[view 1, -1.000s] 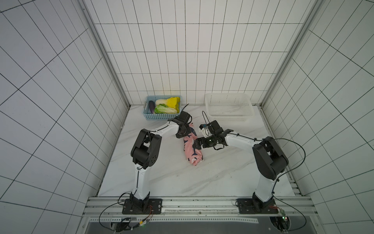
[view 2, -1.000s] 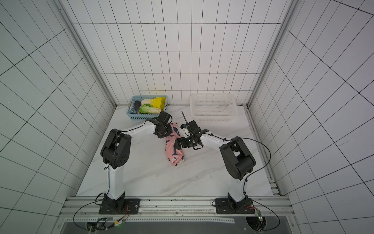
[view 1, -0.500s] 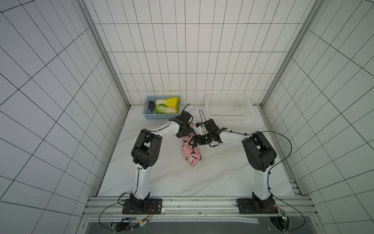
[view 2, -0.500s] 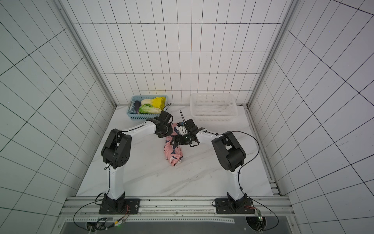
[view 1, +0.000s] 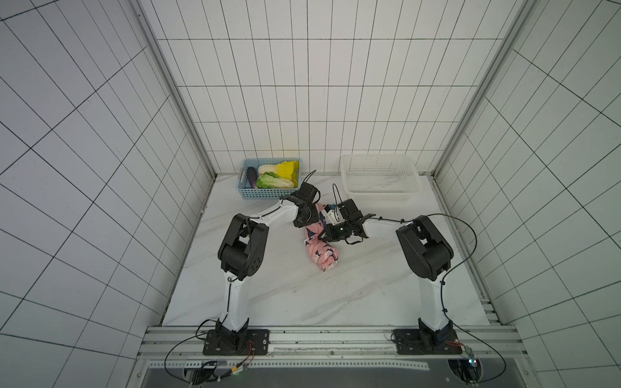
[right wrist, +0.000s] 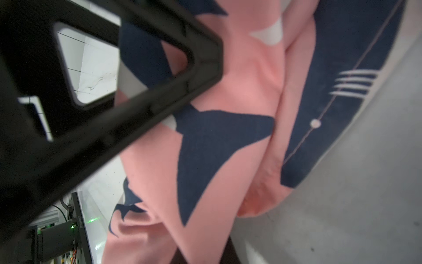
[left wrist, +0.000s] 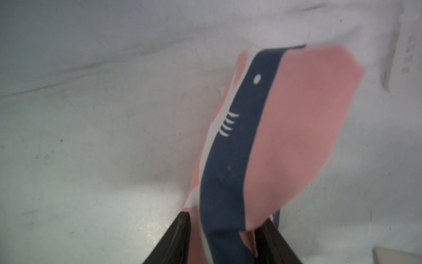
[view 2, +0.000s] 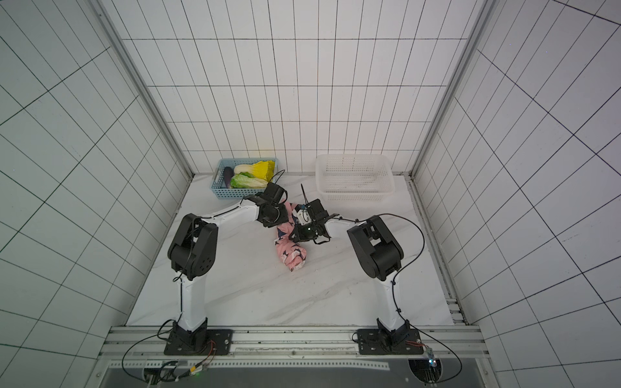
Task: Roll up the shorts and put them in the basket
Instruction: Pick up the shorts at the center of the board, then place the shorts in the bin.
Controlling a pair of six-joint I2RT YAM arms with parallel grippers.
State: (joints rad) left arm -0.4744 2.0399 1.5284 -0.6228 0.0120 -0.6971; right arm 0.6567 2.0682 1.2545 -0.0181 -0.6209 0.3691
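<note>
Shorts [view 1: 321, 250] sit mid-frame on the tabletop [view 1: 268, 289] in both top views as a loose, part-formed roll, the left wrist view shows the left end effector [left wrist: 226, 219] apart around cloth, and the right wrist view shows the right end effector [right wrist: 205, 155] against fabric, whether clamped I cannot tell, so tightening likely remains.

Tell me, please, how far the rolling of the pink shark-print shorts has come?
Done: the near end of the pink fabric shorts with navy sharks looks like a thick roll on the white marble table. In hand: the far end is loose, one flap between the left gripper's parted fingers; the right gripper touches the fabric, grip unclear. Left: rolling that end in.
</note>
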